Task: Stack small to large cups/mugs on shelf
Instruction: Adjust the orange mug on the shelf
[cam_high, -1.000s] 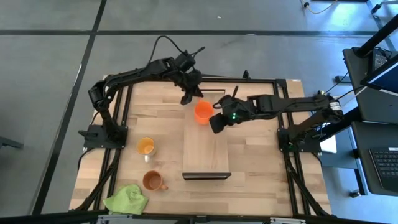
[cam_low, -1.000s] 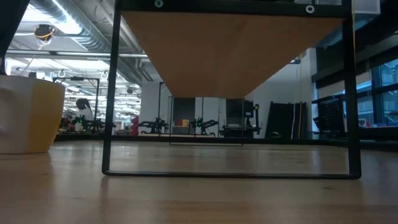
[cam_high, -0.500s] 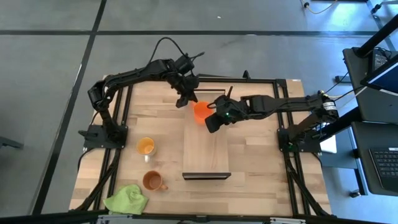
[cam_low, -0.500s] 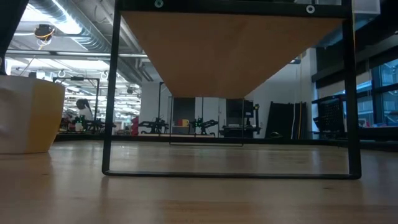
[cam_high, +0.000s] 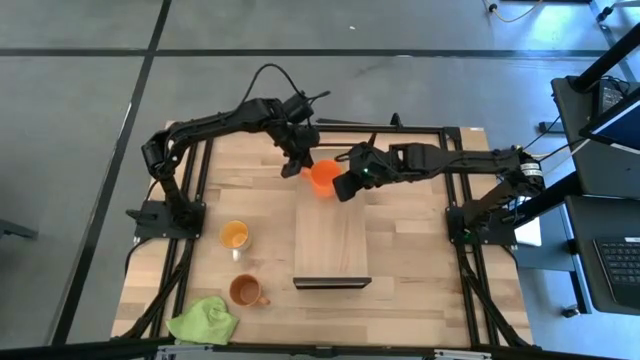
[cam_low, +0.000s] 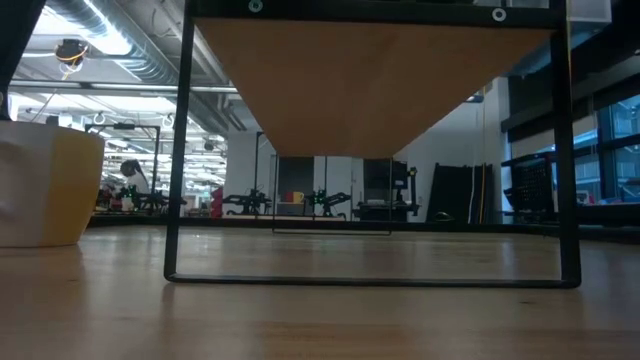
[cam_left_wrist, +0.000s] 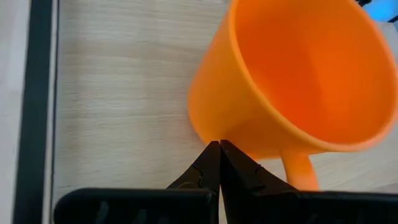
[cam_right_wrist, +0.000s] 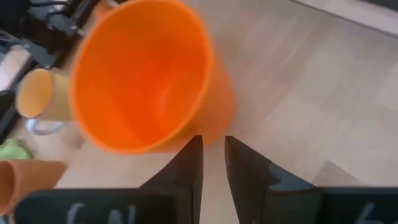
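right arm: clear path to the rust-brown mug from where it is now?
Probably not directly. The right gripper is beside the orange mug at the shelf's far end; the rust-brown mug sits beyond the shelf, near the green cloth.

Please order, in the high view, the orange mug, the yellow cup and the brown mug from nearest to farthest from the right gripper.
Measured from the right gripper:
1. Orange mug, right beside it, at the far end of the shelf.
2. Yellow cup, on the table left of the shelf.
3. Brown mug, nearer the front edge, by the green cloth.
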